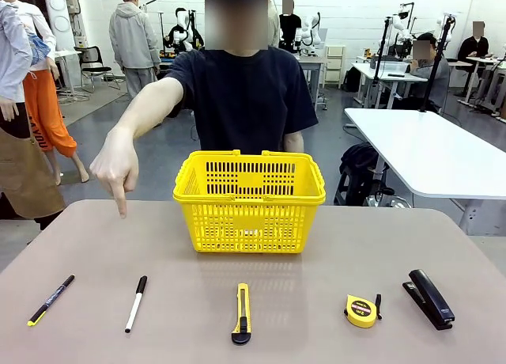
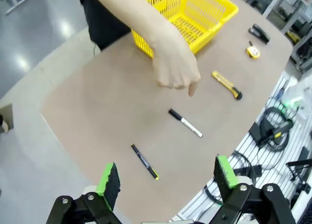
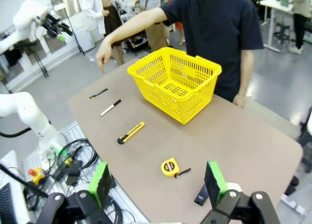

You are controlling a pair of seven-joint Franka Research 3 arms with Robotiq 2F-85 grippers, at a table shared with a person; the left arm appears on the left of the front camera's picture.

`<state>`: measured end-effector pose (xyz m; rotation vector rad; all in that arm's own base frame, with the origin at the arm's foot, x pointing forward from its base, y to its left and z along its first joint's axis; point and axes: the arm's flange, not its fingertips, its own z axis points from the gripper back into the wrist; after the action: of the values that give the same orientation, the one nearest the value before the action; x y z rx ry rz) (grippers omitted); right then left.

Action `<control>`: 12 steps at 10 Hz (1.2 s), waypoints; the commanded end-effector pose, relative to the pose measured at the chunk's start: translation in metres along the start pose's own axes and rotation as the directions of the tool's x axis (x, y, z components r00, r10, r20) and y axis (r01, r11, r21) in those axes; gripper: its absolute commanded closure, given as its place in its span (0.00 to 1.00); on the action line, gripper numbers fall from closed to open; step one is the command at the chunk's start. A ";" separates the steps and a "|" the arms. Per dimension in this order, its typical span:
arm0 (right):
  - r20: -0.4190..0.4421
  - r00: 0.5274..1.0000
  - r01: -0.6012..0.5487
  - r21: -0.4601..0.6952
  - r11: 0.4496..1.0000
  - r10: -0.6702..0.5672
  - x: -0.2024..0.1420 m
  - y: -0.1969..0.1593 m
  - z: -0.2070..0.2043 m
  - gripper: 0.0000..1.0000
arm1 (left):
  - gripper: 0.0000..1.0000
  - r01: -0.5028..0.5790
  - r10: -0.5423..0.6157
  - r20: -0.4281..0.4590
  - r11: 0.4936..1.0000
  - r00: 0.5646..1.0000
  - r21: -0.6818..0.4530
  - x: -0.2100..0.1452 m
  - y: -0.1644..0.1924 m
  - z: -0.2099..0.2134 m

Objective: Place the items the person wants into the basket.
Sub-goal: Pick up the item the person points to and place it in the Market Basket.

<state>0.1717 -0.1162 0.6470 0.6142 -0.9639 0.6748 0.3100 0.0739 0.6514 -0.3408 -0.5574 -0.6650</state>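
I am the robot, and both of my pincers stand wide and hold nothing: the left gripper [image 2: 166, 178] hangs high above my left end of the table [image 1: 316, 253], and the right gripper [image 3: 157, 181] hangs above the right end. Across from me, the person's hand [image 1: 115, 171] points one finger down at the table's left part. From my left wrist view, the fingertip seems aimed at the white marker [image 1: 136, 304]. The marker lies ahead of and below my left pincer, in a row of tools near my edge of the table. Its long axis runs roughly away from me, slightly tilted, with the black cap at the far end. My left arm is plainly the nearer one. The thin black pen [image 1: 51, 299] lies near on the marker's left but apart from it, and the utility knife [image 1: 241, 313] lies well apart on its right. The yellow basket [image 1: 249, 225] stands mid-table, beyond the marker and to its right, with bare tabletop between them. I judge the pointing hand, just beyond the marker, is the thing to steer clear of.
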 end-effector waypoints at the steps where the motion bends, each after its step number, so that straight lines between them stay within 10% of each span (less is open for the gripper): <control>1: 0.003 1.000 0.001 0.001 1.000 -0.001 -0.001 -0.001 -0.001 0.00 | 0.00 -0.020 0.032 -0.191 0.998 0.981 0.064 0.018 -0.046 -0.054; 4: 0.003 1.000 0.001 0.001 1.000 -0.001 -0.001 -0.001 -0.001 0.00 | 0.00 -0.093 0.131 -0.344 0.988 0.930 0.125 0.022 -0.100 -0.142; 12: 0.003 1.000 0.001 0.001 1.000 -0.001 -0.001 -0.001 -0.001 0.00 | 0.00 -0.147 0.209 -0.264 0.960 0.942 0.237 0.020 -0.110 -0.187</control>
<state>0.1715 -0.1163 0.6473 0.6137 -0.9644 0.6745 0.3224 -0.1011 0.5236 -0.0919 -0.3002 -0.4703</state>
